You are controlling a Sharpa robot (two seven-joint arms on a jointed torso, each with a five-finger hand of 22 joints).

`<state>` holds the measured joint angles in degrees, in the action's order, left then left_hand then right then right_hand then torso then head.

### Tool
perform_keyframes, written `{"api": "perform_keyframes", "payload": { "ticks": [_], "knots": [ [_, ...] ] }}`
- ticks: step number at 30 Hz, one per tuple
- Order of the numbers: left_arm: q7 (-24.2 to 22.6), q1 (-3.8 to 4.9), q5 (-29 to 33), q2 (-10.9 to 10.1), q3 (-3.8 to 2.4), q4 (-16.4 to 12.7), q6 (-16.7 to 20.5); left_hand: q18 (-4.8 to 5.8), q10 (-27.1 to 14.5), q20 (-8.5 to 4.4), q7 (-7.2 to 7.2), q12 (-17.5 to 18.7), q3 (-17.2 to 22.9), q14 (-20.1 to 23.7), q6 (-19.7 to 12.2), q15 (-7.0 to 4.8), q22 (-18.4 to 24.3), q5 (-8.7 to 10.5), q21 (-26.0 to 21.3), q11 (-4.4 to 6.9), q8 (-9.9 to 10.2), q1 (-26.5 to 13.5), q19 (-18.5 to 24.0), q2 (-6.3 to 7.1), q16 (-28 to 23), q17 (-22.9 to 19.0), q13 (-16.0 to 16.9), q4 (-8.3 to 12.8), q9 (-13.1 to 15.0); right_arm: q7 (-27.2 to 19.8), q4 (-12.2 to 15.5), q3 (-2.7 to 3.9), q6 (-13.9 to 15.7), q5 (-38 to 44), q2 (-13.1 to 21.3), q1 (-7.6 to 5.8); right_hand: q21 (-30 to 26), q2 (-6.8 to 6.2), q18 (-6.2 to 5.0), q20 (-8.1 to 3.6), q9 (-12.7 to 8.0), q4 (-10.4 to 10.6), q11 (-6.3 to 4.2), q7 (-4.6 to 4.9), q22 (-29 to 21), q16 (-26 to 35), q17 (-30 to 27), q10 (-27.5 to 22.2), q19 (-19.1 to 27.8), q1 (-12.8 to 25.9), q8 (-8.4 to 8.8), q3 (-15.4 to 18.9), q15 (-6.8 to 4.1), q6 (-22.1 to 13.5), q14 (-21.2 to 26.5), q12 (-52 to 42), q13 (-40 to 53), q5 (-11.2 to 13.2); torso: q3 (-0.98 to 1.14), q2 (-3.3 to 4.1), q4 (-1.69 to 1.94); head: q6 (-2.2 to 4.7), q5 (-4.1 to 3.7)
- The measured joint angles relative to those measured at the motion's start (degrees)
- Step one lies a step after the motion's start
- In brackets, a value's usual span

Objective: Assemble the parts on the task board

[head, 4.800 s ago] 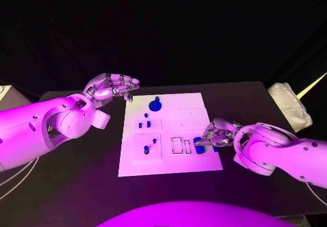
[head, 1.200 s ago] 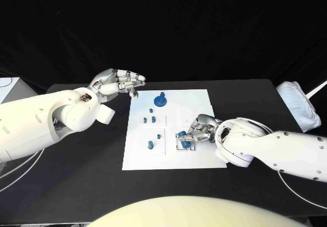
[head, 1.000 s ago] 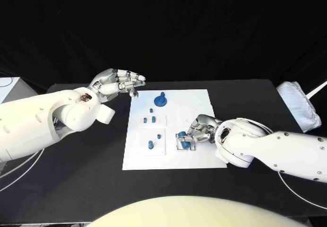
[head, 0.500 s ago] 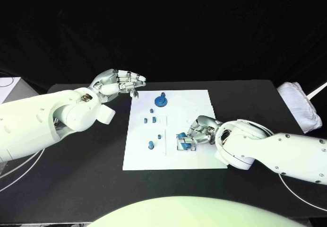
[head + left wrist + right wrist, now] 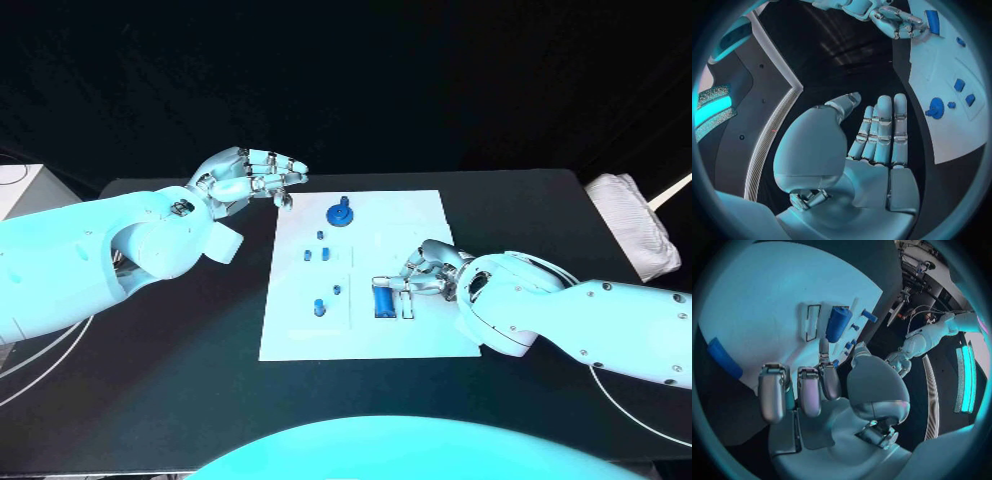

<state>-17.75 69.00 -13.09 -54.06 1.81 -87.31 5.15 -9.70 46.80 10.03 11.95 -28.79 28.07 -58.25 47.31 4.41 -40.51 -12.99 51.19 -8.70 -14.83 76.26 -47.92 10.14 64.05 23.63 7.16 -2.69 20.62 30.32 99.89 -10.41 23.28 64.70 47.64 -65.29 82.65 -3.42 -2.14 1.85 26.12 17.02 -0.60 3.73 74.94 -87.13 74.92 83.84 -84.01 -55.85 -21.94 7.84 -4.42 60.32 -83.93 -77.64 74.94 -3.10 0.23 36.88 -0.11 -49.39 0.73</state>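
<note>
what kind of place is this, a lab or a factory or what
Probably a robotics lab or demo test bench, not a factory: a black table against black drapes, a white task board with small blue parts, and two white arms with cables trailing off.

Blue parts (image 5: 382, 298), white task board (image 5: 411, 215)

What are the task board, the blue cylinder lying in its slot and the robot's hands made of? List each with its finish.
Task board: looks like matte white plastic or coated sheet, flat with no glare. Blue cylinder: probably moulded or printed plastic, evenly coloured with a dull sheen. Right hand and left hand: silvery segments with soft highlights, metal or metallic-finished plastic; the pictures cannot settle which.
</note>
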Motion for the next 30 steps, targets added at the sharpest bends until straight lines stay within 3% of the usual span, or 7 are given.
{"api": "perform_keyframes", "payload": {
  "ticks": [5,9,13,17,20,22,30],
  "knots": [
    [0.05,0.00,-0.01,-0.02,0.00,-0.02,-0.01,0.00,0.00,0.00,0.00,0.00,-0.17,0.21,0.00,0.21,0.09,0.00,0.00,0.00,0.00,0.00,0.00,0.00,0.00,0.00,-0.06,-0.17,0.00,-0.15,0.00,0.00,-0.17,0.06,0.09,0.00,-0.46,-0.33,0.00,0.00,0.00,0.07,0.00,0.20,0.00,0.22,0.00,0.00,0.00,0.33,0.00,0.12,0.00,-0.67,0.00,0.44,0.00,0.01,0.01,0.01,0.00,0.01,-0.01],
    [0.08,0.00,-0.02,-0.02,0.00,-0.03,-0.01,0.00,0.00,0.00,0.00,0.00,-0.17,0.21,0.00,0.21,0.09,0.00,0.00,0.00,0.00,0.00,0.00,0.00,0.00,0.00,-0.06,-0.17,0.00,-0.42,0.14,0.00,-0.54,0.09,0.23,0.00,-0.46,1.23,0.01,0.00,0.00,0.07,0.00,0.15,-0.01,0.22,0.00,0.00,0.00,-1.28,0.00,0.12,0.00,-0.75,0.00,0.44,0.00,0.01,0.03,0.01,0.00,-0.08,-0.01],
    [0.11,0.00,-0.03,-0.04,0.00,-0.03,-0.02,0.00,0.00,0.00,0.00,0.00,-0.17,0.21,0.00,0.21,0.09,0.00,0.00,0.00,0.00,0.00,0.00,0.00,0.00,-0.02,-0.06,-0.17,0.00,-0.81,0.41,0.00,-0.77,0.13,0.59,0.01,-0.51,1.79,0.00,0.00,0.00,-0.11,0.00,0.21,-0.01,0.22,-0.01,0.00,0.00,-3.80,0.00,0.30,0.00,-0.81,0.00,0.44,0.00,-1.19,0.02,0.00,0.01,-0.13,-0.01],
    [0.13,0.00,-0.04,-0.05,0.00,-0.03,-0.02,-0.01,0.00,0.00,0.00,0.00,-0.17,0.21,0.00,0.21,0.09,0.00,0.00,0.00,0.00,0.00,0.00,0.00,0.00,-0.05,-0.06,-0.17,-0.01,-1.68,1.01,0.00,-0.74,0.37,1.51,0.02,-0.67,2.31,0.01,0.00,0.00,-0.61,0.00,0.34,-0.01,0.22,-0.01,0.00,0.00,-8.92,0.00,0.80,0.00,-0.94,0.00,0.44,0.00,-3.36,0.02,-0.03,0.01,-0.03,-0.01],
    [0.14,0.00,-0.04,-0.05,0.00,-0.02,-0.03,0.00,0.00,0.00,0.00,0.00,-0.17,0.21,0.00,0.21,0.09,0.00,-0.19,0.00,0.00,0.00,0.00,0.00,0.00,-0.05,-0.06,-0.17,-0.01,-2.76,1.65,0.00,-0.71,0.60,2.27,0.02,-0.97,1.91,0.00,0.00,0.00,-2.04,0.00,0.22,-0.02,0.46,-0.01,0.00,0.00,-14.52,0.00,0.71,0.00,-1.44,0.00,0.44,0.05,-4.63,0.03,-0.04,0.01,0.03,-0.01],
    [0.14,0.00,-0.05,-0.05,0.00,-0.02,-0.03,0.00,0.00,0.00,0.00,0.00,-0.17,0.21,0.00,0.21,0.09,0.00,-0.21,0.00,0.00,0.00,0.00,0.00,0.00,-0.04,-0.06,-0.17,-0.01,-3.69,2.10,0.00,-0.71,0.75,2.67,0.02,-1.23,1.06,0.00,0.00,-0.06,-3.18,0.01,0.22,-0.02,0.46,-0.01,-0.01,0.00,-18.38,-0.04,-0.29,0.02,-1.44,0.00,0.40,0.27,-2.12,0.02,-0.04,0.01,0.05,-0.01],
    [0.14,0.00,-0.07,-0.06,0.00,-0.01,-0.03,0.00,0.00,0.00,0.00,0.00,-0.16,0.21,0.00,0.21,0.09,0.00,-0.21,0.00,0.00,0.00,0.00,0.00,0.00,-0.04,-0.06,-0.16,-0.01,-6.88,3.16,0.02,-0.76,1.31,3.41,0.49,-1.33,-0.96,0.00,0.00,1.02,-4.68,0.00,-0.58,-0.02,0.46,-0.01,0.02,0.00,-24.73,-1.79,-2.44,0.05,-0.20,0.00,-0.39,0.32,-1.45,0.04,-0.04,-0.02,0.13,-0.04]
  ]
}}
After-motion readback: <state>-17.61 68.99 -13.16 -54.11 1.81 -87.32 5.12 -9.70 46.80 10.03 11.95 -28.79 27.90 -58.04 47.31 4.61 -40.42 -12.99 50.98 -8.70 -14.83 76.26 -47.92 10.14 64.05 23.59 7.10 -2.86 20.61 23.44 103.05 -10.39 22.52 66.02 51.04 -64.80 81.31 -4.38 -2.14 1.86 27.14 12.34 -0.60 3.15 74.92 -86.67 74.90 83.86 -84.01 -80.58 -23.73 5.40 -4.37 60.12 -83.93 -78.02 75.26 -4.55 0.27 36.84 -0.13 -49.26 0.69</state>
